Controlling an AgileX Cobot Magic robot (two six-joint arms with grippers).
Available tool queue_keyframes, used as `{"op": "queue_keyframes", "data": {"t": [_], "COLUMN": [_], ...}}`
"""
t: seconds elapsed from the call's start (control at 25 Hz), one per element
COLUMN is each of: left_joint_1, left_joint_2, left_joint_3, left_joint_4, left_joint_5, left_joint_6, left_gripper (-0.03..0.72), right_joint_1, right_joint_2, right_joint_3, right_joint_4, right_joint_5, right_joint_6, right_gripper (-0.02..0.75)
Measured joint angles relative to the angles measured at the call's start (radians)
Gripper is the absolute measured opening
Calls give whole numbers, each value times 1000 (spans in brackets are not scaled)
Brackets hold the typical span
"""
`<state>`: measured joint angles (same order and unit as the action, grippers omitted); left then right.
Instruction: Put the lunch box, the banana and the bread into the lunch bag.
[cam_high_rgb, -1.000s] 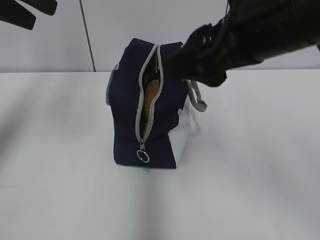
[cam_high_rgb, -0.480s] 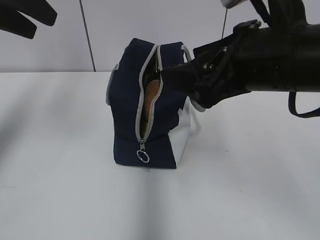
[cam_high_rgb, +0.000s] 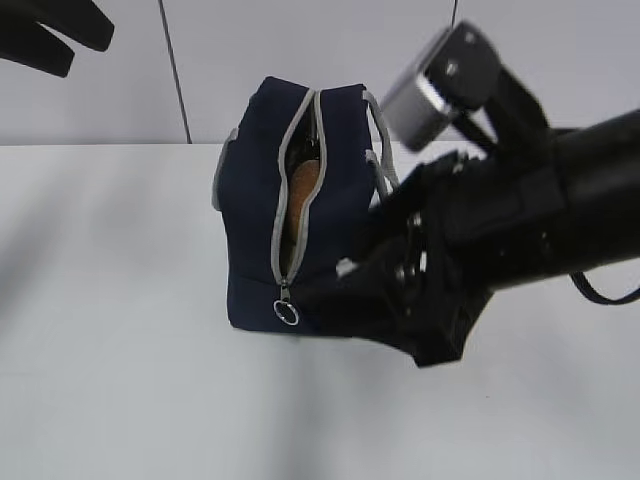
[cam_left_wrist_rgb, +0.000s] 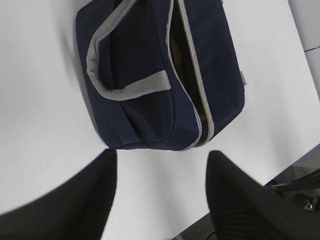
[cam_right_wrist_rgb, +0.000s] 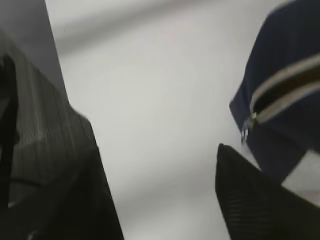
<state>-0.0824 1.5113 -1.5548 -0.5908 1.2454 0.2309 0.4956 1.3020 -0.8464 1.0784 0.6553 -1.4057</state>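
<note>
The navy lunch bag (cam_high_rgb: 250, 200) stands on the white table, its grey zipper open down the near end. The ring pull (cam_high_rgb: 287, 313) hangs at the bottom. The golden-brown bread (cam_high_rgb: 301, 195) shows inside the opening. The lunch box and banana are hidden or out of view. My right gripper (cam_high_rgb: 350, 300) is well above the table in front of the bag's right side, covering its white side panel. In the right wrist view it is open and empty (cam_right_wrist_rgb: 160, 195), with the bag (cam_right_wrist_rgb: 285, 95) to its right. My left gripper (cam_high_rgb: 50, 30) is open and empty, high up to the left of the bag (cam_left_wrist_rgb: 145, 75).
White table (cam_high_rgb: 120, 380) with a pale wall behind it. A dark vertical seam (cam_high_rgb: 175, 70) runs down the wall. The right arm's bulk (cam_high_rgb: 540, 220) fills the space to the right of the bag. A table edge shows in the left wrist view (cam_left_wrist_rgb: 290, 175).
My right arm has come away from the bag's top opening and swung down in front of the bag's right side. The bag, the bread and my left gripper have not moved.
</note>
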Motion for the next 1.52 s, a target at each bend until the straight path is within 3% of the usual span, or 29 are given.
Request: {"op": "queue_keyframes", "data": {"t": [0.12, 0.24, 0.4, 0.72, 0.8, 0.96, 1.12, 1.52], "left_joint_1": [0, 0, 0, 0, 0, 0, 0, 0], "left_joint_2": [0, 0, 0, 0, 0, 0, 0, 0], "left_joint_3": [0, 0, 0, 0, 0, 0, 0, 0], "left_joint_4": [0, 0, 0, 3, 3, 3, 3, 3], "left_joint_5": [0, 0, 0, 0, 0, 0, 0, 0], "left_joint_6": [0, 0, 0, 0, 0, 0, 0, 0], "left_gripper": [403, 403, 403, 396, 393, 392, 386, 382], "right_joint_1": [2, 2, 47, 321, 350, 357, 359, 323], "right_joint_2": [51, 69, 60, 40, 40, 75, 147, 302], "right_joint_3": [0, 4, 52, 293, 337, 406, 420, 383], "right_joint_4": [-263, -433, -465, -452, -507, -736, -857, -932], "right_joint_5": [-3, -94, -329, -921, -1009, -1165, -1238, -1269], "right_joint_6": [222, 401, 469, 566, 663, 973, 1123, 1206], "right_gripper": [467, 426, 412, 407, 407, 407, 407, 406]}}
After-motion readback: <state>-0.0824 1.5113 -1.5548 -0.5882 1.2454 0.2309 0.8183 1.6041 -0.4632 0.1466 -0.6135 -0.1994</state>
